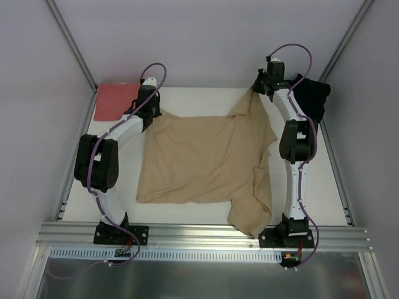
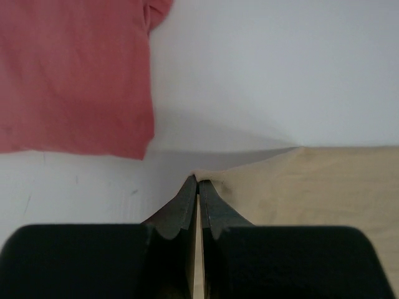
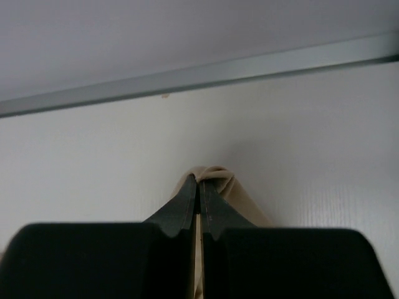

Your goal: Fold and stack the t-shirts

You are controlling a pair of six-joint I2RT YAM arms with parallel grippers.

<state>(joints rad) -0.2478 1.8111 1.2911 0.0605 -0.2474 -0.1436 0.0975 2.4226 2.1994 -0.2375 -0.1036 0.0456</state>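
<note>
While both arms reach toward the far side of the white surface, each pair of fingers is pressed fully together on cloth, with no gap visible between the tips. In the overhead view, the left fingers pinch the far-left corner of the tan-beige t-shirt at about 11 o'clock on the surface. The right fingers pinch its far-right corner at about 1 o'clock, where the cloth is drawn into a narrow peak. The body of this shirt spreads, creased, across the centre of the surface. One part trails toward 5 o'clock and reaches the near edge just beside the right arm's base. In the left wrist view, the dark tips meet on a thin tan edge, with cloth running off toward 3 o'clock and a shadow lying on the surface beneath that edge. In the right wrist view, a small fold of tan cloth bulges around the closed tips. Beyond it lie bare surface and a metal rail crossing at 12 o'clock. The salmon-red t-shirt lies flat at about 10 o'clock in the far-left corner, near the left wrist but apart from the held tan corner, with bare surface between them. The black t-shirt sits bunched at about 2 o'clock on the far-right edge, partly hidden behind the right arm.
</note>
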